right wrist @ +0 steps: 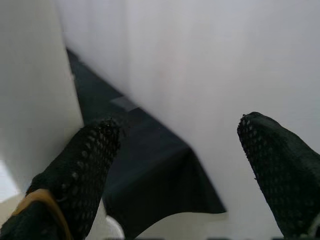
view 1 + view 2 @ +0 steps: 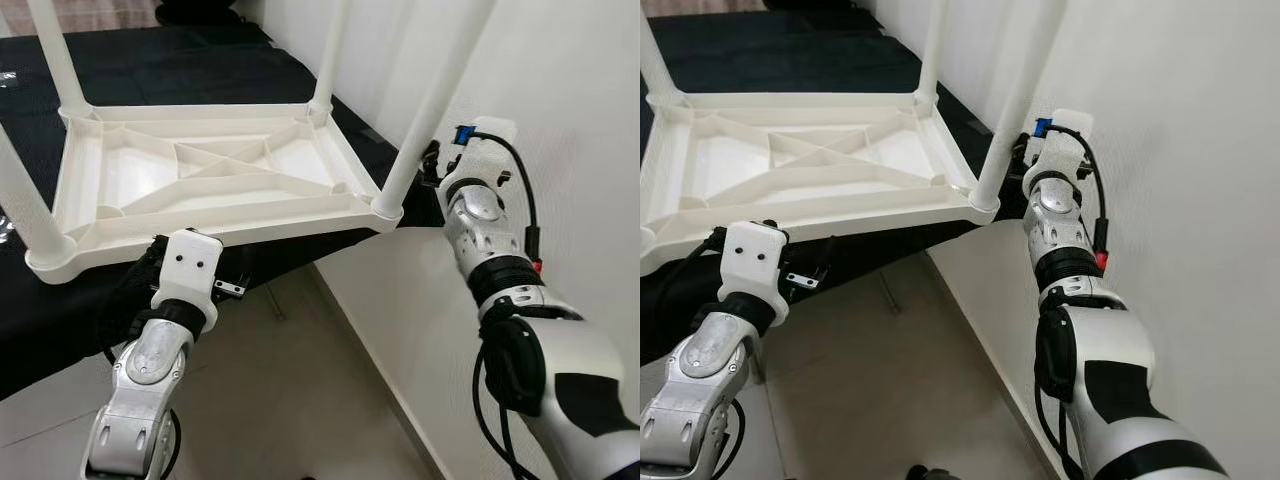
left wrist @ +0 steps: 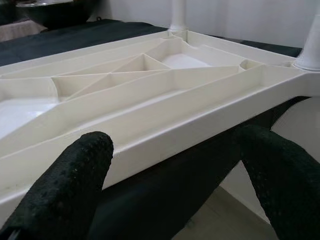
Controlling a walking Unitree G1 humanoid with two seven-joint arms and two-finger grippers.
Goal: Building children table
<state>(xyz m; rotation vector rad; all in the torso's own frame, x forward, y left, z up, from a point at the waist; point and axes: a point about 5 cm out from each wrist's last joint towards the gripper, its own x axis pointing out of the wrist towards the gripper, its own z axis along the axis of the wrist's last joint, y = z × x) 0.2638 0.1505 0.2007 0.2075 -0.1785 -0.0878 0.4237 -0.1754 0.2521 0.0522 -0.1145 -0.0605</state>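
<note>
A white plastic children's table (image 2: pixel 210 175) lies upside down on a black cloth (image 2: pixel 160 65), its ribbed underside facing up and its round legs standing upward from the corners. The near right corner juts past the edge of the cloth, over the pale floor (image 2: pixel 290 400) and close to the white wall (image 2: pixel 560 90).

The left gripper (image 3: pixel 170 175) sits at the near edge of the upturned table, fingers spread wide, with one finger (image 3: pixel 70 180) against the white rim and the other below the edge beside the dark cloth.

The right gripper (image 1: pixel 180 165) is up beside the near right leg (image 2: pixel 425 120), between it and the wall. Its fingers are wide apart, one finger (image 1: pixel 82 165) just beside the leg, and they hold nothing.
</note>
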